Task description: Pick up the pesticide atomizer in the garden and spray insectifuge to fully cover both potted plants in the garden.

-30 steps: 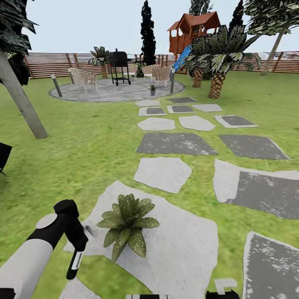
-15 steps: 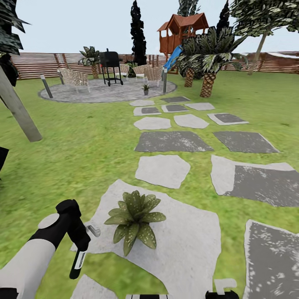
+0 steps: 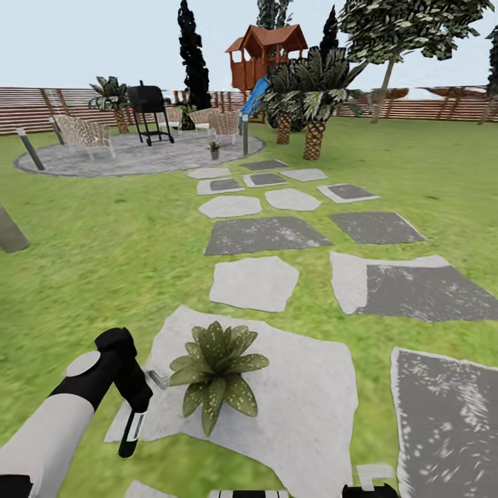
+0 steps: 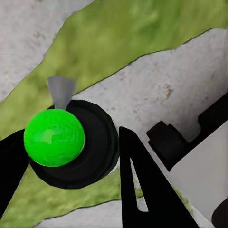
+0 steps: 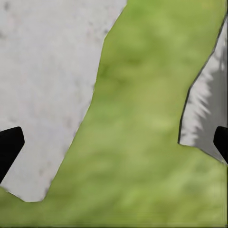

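A: What's changed? The whole head view is swung rightward; the near plant (image 3: 214, 377) is kept just beside the left gripper (image 3: 131, 408).

B: The spray bottle (image 3: 130, 434) is clamped there, nozzle pointing sideways, so spraying seems imminent. Right gripper (image 5: 114, 142): spread wide, nothing held.

Readable text: none in any view.
Slim dark gripper finger with an open slot (image 3: 131, 432): the pale strip is the ground seen through the slot; nothing on it can be made out, too small and blurred.
Bottle seen along the left arm's jaws (image 4: 71, 142): a plain bright green dome on a round black body, with no letters or numbers.
Grey and white stepping stones (image 3: 297, 394) beside the bottle: only mottled specks, no signs.
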You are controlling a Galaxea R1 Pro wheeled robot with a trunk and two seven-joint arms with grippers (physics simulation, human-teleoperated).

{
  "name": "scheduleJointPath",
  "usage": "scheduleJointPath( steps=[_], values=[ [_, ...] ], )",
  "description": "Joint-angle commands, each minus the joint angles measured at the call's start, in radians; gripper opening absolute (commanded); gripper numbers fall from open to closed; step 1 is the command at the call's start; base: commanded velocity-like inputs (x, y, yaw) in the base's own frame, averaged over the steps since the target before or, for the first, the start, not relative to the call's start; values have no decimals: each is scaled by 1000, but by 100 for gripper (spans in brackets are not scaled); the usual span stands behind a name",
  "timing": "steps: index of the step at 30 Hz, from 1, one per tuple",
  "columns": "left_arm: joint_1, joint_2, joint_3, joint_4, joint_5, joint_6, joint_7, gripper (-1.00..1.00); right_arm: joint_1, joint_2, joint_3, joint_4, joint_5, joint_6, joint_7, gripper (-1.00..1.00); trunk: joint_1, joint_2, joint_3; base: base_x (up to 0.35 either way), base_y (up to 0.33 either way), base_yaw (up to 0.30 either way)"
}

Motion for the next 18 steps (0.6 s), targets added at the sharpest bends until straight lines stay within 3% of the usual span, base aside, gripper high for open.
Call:
scheduleJointPath(
  steps=[1,7,15,18],
  values=[
    [-3,0,-7,-2,-16,8,-9,-100,-1,-1,2,1,9,-1,-6,100,0,0,-1,1,11,-267],
    [-5,-1,-12,-4,-27,7,-9,-100,-1,-1,2,1,9,-1,-6,100,0,0,-1,-47,229,-267],
    [-14,-1,-12,-5,-25,7,-9,-100,-1,-1,2,0,9,-1,-7,100,0,0,-1,-207,254,-267],
    [-15,-14,-12,-5,-26,7,-9,-100,-1,-1,2,0,9,-1,-6,100,0,0,-1,-190,253,-267]
  ],
)
